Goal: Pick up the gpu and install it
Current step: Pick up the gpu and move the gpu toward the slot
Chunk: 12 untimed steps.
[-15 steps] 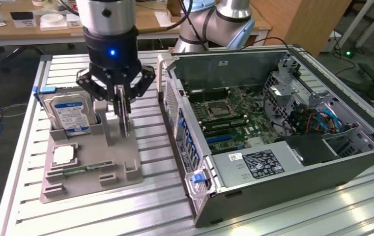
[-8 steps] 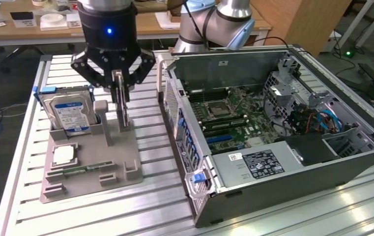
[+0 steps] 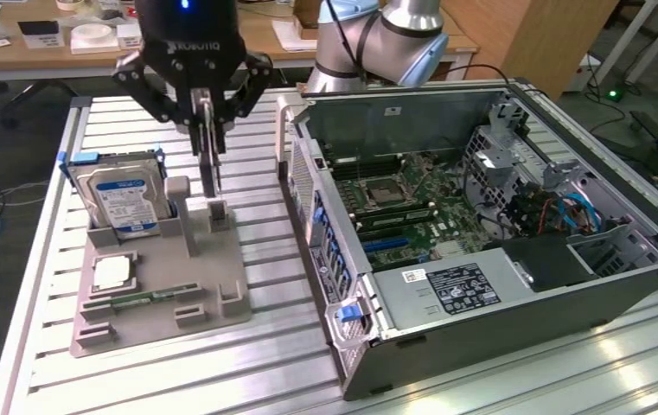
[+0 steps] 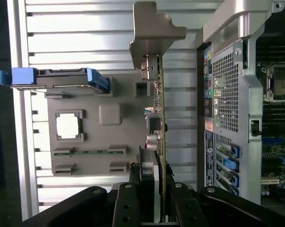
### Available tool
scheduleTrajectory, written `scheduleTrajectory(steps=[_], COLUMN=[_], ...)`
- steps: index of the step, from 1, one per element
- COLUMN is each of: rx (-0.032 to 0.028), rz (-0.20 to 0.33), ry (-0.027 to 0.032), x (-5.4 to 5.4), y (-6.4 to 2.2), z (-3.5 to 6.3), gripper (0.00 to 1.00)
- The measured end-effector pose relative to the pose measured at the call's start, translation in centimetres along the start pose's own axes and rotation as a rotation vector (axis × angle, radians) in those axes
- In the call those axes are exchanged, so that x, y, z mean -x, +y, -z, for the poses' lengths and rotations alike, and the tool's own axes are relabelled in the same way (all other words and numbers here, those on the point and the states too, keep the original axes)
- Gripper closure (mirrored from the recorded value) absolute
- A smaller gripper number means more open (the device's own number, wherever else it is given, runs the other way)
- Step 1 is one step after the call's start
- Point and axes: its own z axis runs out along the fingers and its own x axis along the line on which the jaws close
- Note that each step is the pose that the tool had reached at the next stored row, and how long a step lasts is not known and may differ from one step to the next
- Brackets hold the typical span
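The gpu (image 3: 207, 160) hangs edge-on and upright, a thin card with a silver bracket (image 4: 154, 28) at one end. My gripper (image 3: 205, 121) is shut on its upper edge, and in the wrist view the black fingers (image 4: 128, 201) clamp the card (image 4: 158, 104) from both sides. The card's lower edge is well above the grey parts holder (image 3: 156, 316). The open computer case (image 3: 341, 285) stands to the exterior view's right of the card, its motherboard (image 3: 404, 203) exposed.
On the grey holder stand a silver hard drive (image 3: 121, 199) in a blue frame, a processor chip (image 3: 113, 272) and a narrow green memory stick (image 3: 150, 298). Everything rests on a ribbed aluminium table (image 3: 248, 380). A desk with clutter lies behind.
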Motion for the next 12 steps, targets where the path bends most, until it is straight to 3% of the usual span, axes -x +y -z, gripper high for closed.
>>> scheduleTrajectory(steps=[4,9,12], rx=[0.0,-0.0002,0.0], rz=[0.002,0.026,0.031], ry=[0.0012,0.0143,0.0158], x=[0.0,0.2,0.2], y=[0.03,0.04,0.04], z=[1.66,1.98,2.01], gripper=[0.72,0.72,0.72])
